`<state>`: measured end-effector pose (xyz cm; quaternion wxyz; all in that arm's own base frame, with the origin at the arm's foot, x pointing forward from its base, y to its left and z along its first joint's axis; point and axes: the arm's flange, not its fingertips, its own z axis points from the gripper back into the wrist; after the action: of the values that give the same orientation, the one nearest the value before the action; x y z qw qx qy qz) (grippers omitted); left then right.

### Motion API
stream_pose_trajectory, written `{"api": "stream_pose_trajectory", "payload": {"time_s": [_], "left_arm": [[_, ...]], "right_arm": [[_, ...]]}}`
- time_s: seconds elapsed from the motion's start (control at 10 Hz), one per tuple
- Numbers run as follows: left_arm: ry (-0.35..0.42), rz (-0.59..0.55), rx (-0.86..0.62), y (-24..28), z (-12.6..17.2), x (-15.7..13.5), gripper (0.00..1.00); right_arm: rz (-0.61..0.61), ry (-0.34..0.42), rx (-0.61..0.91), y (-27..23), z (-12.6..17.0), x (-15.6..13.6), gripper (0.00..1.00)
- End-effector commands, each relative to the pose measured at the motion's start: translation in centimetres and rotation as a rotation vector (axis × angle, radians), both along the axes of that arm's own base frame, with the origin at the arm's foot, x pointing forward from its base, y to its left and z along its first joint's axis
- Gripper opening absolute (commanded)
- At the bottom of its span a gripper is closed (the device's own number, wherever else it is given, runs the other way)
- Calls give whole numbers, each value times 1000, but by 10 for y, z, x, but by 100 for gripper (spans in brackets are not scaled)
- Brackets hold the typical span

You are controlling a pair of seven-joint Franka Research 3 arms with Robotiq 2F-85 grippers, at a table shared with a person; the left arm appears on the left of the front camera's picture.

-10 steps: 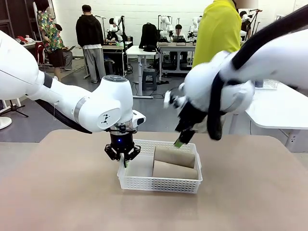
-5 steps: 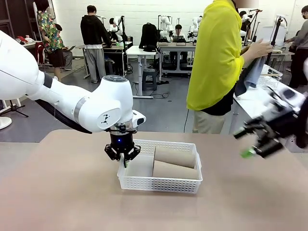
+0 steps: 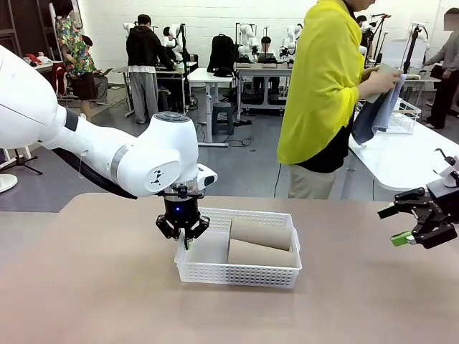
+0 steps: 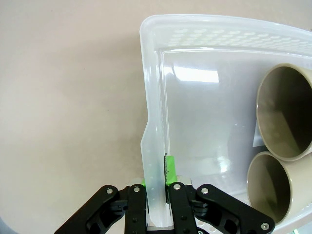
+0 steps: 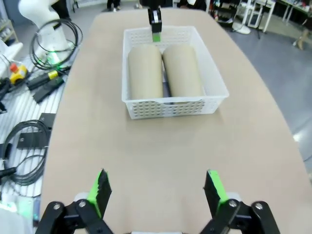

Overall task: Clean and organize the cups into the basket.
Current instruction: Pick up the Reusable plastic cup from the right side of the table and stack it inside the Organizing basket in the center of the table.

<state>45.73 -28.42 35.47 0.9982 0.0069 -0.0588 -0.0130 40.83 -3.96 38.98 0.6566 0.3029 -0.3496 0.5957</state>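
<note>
The left jaws are closed tight on the left end wall of the basket (image 3: 237, 275), one finger (image 4: 170, 169) inside the wall and the other outside, pinning it to the counter (image 3: 358, 301). Two taupe cups (image 3: 259, 233) lie on their sides in its right half, side by side and touching, mouths toward the held wall. The left half is bare.

The right jaws hang spread wide and empty above the counter's right edge, well apart from the basket. At the far side a person's hand (image 3: 380, 80) works a blue cloth (image 3: 373, 115) over something pale, possibly the mint cup, though it is too small to tell.

The step looks like bracing the basket for the last cup. To do it well, hold the clamp firm and level so the basket cannot skid. When the cup comes, the right jaws should take it round its middle, bring it down from above into the bare half, clear of the left jaws, and lay it in line with the others
</note>
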Motion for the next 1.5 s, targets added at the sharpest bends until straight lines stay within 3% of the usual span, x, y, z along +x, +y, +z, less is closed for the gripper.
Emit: {"api": "stream_pose_trajectory", "payload": {"time_s": [0.0,1.0,1.1,1.4], "left_arm": [[-2,-1,3,-1,2,0,0],[-2,-1,3,-1,2,0,0],[-2,-1,3,-1,2,0,0],[-2,-1,3,-1,2,0,0]], "right_arm": [[4,7,-6,2,3,-11,100],[3,-3,-9,2,2,-5,100],[-14,41,84,-21,0,0,100],[-53,56,164,-59,-9,6,100]]}}
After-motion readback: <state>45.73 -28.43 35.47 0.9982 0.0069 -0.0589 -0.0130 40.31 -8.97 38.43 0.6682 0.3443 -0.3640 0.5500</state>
